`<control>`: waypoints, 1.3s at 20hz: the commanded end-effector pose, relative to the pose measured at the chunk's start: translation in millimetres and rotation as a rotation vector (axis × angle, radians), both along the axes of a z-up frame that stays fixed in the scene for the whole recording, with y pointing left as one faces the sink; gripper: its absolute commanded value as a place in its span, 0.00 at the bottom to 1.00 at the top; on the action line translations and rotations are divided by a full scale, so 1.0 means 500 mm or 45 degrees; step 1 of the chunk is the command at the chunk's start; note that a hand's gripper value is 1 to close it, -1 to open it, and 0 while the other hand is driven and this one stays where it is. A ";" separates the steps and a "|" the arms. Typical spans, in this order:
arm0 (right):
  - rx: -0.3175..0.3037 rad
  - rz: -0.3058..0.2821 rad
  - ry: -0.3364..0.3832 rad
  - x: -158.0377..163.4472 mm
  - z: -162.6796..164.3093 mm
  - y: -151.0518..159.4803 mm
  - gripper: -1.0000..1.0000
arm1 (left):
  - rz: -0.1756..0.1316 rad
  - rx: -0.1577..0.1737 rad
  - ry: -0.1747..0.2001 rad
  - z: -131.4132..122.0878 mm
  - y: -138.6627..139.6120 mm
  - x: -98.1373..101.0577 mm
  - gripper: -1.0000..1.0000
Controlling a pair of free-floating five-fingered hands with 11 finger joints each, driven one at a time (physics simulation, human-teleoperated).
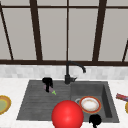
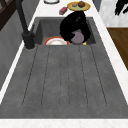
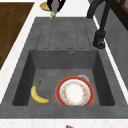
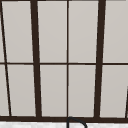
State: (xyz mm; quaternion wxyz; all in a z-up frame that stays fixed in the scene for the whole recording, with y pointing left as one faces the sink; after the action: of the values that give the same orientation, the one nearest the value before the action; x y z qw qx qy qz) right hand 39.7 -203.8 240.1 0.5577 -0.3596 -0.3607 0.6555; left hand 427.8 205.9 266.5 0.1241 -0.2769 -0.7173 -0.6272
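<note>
Purple eggplant (image 1: 50, 89) sits clamped in the left hand (image 1: 47, 82) fingers above the draining board (image 1: 37, 100).

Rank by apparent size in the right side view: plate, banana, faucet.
1. Plate, largest.
2. Faucet, though it is cut off at the top edge, so its rank against the plate is unsure.
3. Banana, smallest.

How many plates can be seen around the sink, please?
3. An orange-rimmed plate lies in the sink basin. A yellow plate sits on the counter left of the sink. Another yellow plate holding food sits on the right counter. Others may be hidden.
</note>
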 end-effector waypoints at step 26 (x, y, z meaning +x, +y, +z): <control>0.000 0.000 0.000 0.000 0.000 0.000 0.50 | 0.018 -0.050 0.041 0.088 0.407 -0.160 1.00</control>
State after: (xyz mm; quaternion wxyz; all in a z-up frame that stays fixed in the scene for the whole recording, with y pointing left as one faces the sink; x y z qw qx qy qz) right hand 39.7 -203.8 240.1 0.5577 -0.3596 -0.3607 0.6555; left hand 353.3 387.7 304.3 0.1243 -0.2821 -0.7216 -0.6199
